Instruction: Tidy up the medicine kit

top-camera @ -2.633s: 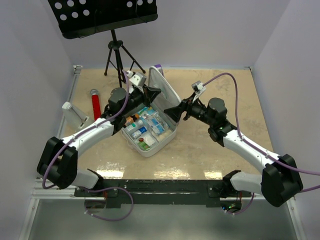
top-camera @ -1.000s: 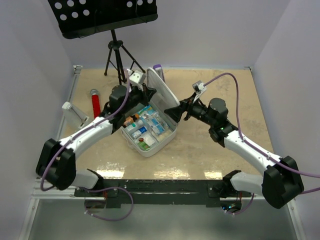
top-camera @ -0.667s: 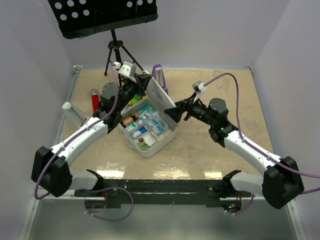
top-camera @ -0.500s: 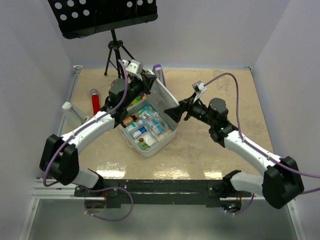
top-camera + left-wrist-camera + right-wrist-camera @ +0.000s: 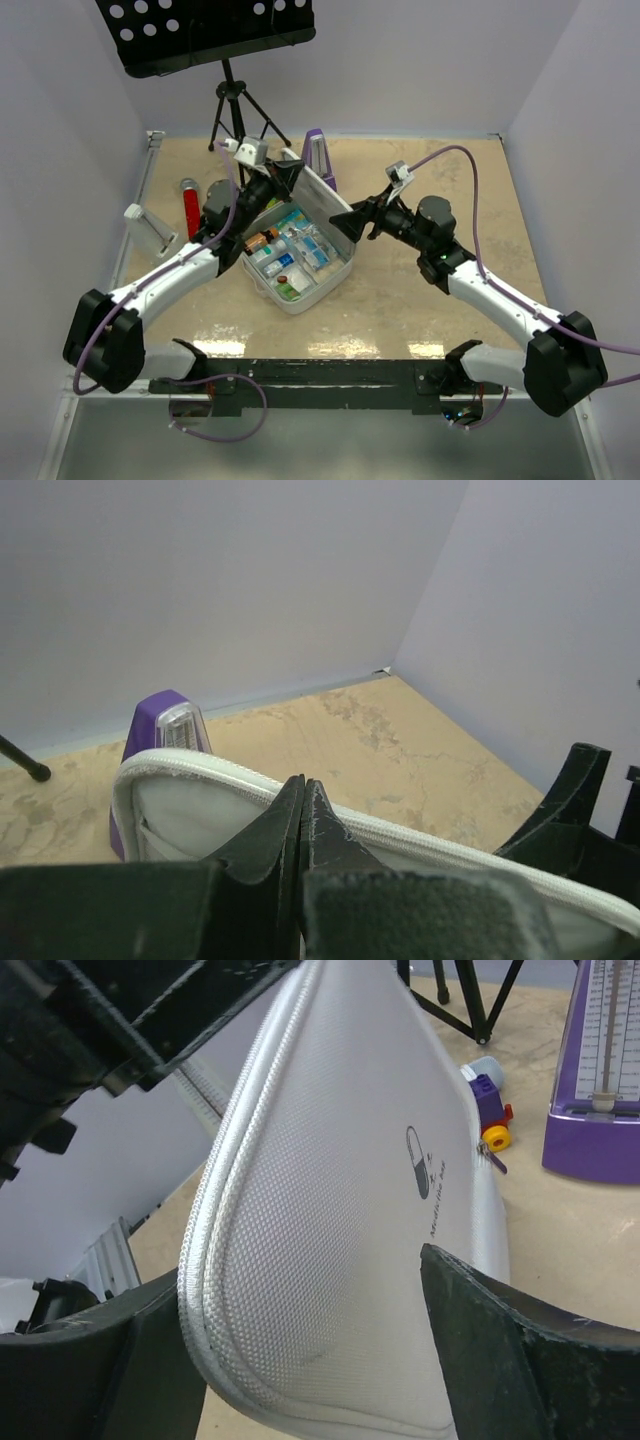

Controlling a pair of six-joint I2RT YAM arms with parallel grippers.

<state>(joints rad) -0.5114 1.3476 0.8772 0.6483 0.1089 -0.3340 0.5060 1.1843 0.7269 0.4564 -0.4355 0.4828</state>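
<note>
The medicine kit (image 5: 300,270) lies open mid-table, its tray full of small packets and bottles. Its white lid (image 5: 322,197) stands raised and tilted, with a dark pill logo on its outer face (image 5: 418,1175). My left gripper (image 5: 284,174) is shut, with nothing seen between the fingers. Its tips (image 5: 302,782) sit at the lid's zipper rim (image 5: 420,842) on the inner side. My right gripper (image 5: 350,222) is open. Its fingers (image 5: 515,1360) straddle the lid's lower corner from the outer side.
A purple metronome (image 5: 318,150) stands just behind the lid and also shows in the left wrist view (image 5: 163,725). A music stand's tripod (image 5: 235,110) stands at the back left. A red tube (image 5: 189,205) and a white object (image 5: 148,230) lie left. Small toy blocks (image 5: 490,1110) lie near the metronome.
My left gripper has shifted about the lid's top edge. The lid's top edge now sits further left, showing less of its face. The right arm has barely moved.
</note>
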